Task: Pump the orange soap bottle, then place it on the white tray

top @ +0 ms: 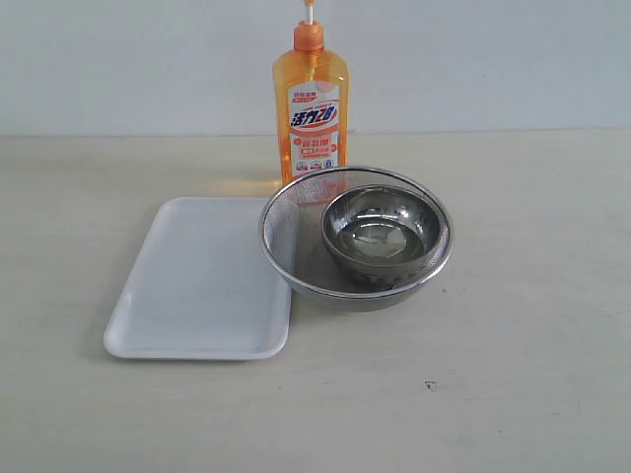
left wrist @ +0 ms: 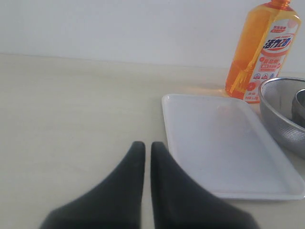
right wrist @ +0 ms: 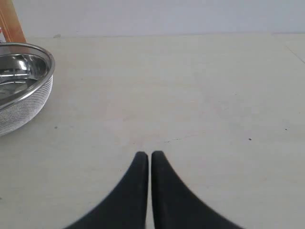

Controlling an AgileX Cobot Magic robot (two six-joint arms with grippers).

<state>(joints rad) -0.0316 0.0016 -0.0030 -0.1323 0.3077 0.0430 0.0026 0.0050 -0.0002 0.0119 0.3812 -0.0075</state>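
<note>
The orange soap bottle (top: 311,113) stands upright at the back of the table, its pump head cut off by the top of the exterior view; the left wrist view shows the bottle (left wrist: 262,52) too. In front of it and to the left lies the white tray (top: 202,281), bare, also seen in the left wrist view as the tray (left wrist: 224,143). My left gripper (left wrist: 144,145) is shut with nothing in it, well above the table beside the tray's near corner. My right gripper (right wrist: 150,155) is shut and empty over bare table. Neither gripper shows in the exterior view.
A round steel mesh strainer (top: 296,222) holding a metal bowl (top: 383,236) sits right of the tray, directly in front of the bottle. The strainer (right wrist: 21,90) lies off to one side in the right wrist view. A pale wall runs behind the table.
</note>
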